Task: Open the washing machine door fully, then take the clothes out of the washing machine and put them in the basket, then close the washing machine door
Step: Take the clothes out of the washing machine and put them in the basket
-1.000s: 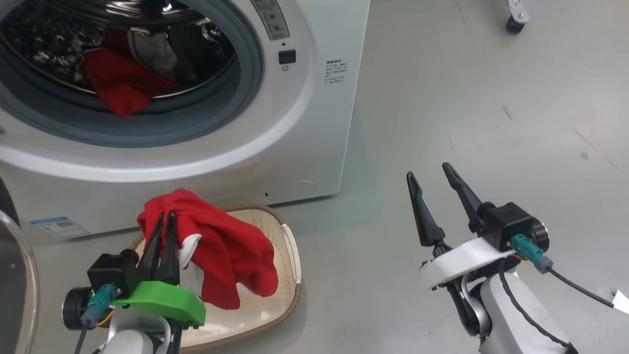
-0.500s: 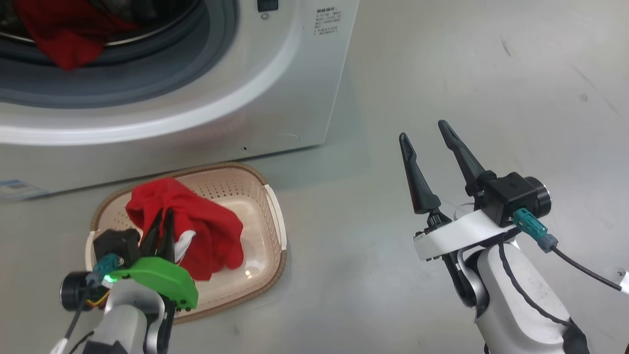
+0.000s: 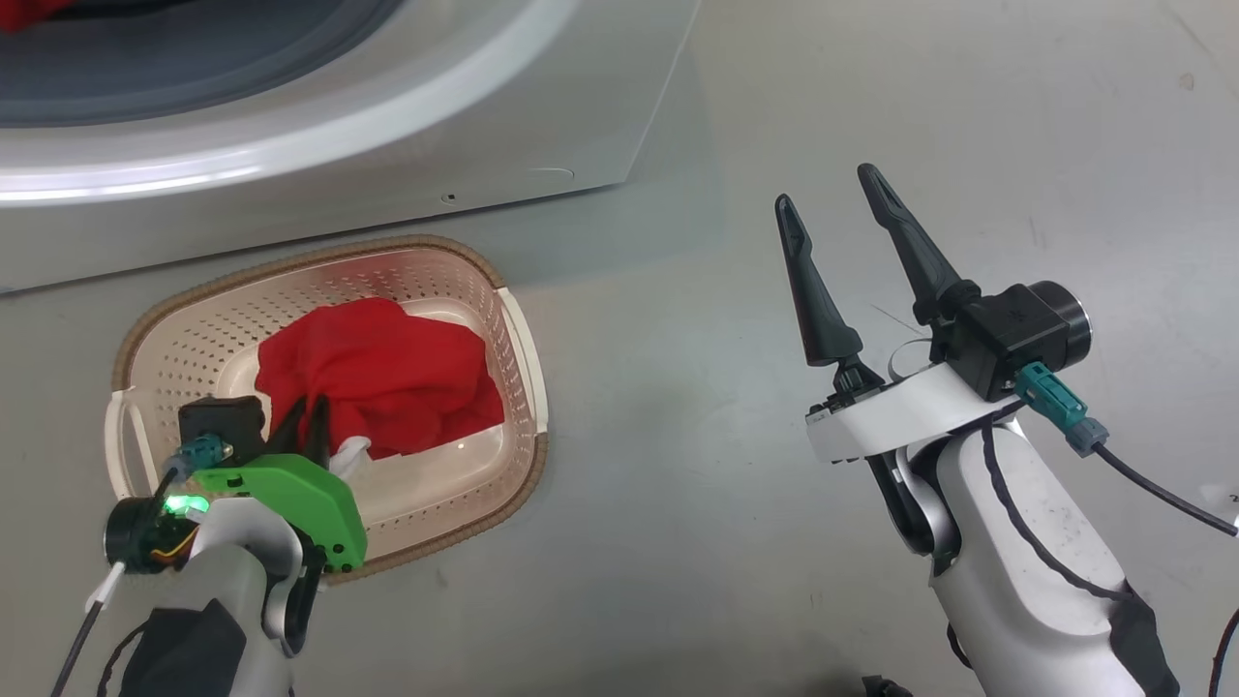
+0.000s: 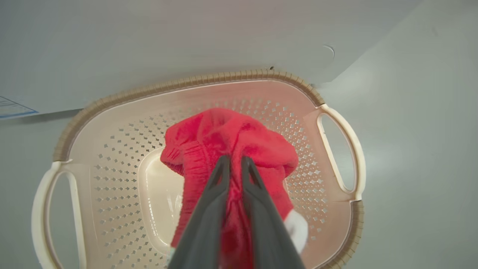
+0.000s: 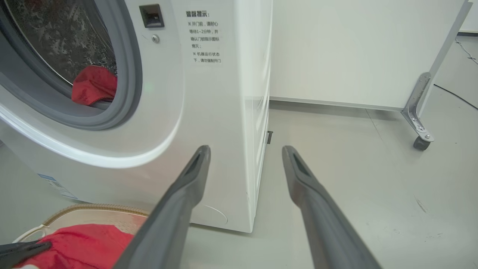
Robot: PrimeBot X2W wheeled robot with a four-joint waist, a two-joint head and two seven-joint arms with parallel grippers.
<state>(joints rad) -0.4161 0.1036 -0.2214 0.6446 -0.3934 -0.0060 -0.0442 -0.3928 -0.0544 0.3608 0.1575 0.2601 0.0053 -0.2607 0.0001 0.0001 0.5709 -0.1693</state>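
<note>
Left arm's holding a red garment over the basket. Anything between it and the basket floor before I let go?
Nothing visible. The red garment, pinched in the jaws of the left gripper, hangs inside the walls of the basket, and the bare cream floor beside it holds nothing else.

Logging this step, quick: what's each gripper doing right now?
Left gripper: closed on the red garment, down in the basket.
Right gripper: open, holding nothing.

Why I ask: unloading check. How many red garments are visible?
2: one red garment in the cream perforated plastic basket; another in the white washing machine's drum. Others possibly hidden.
</note>
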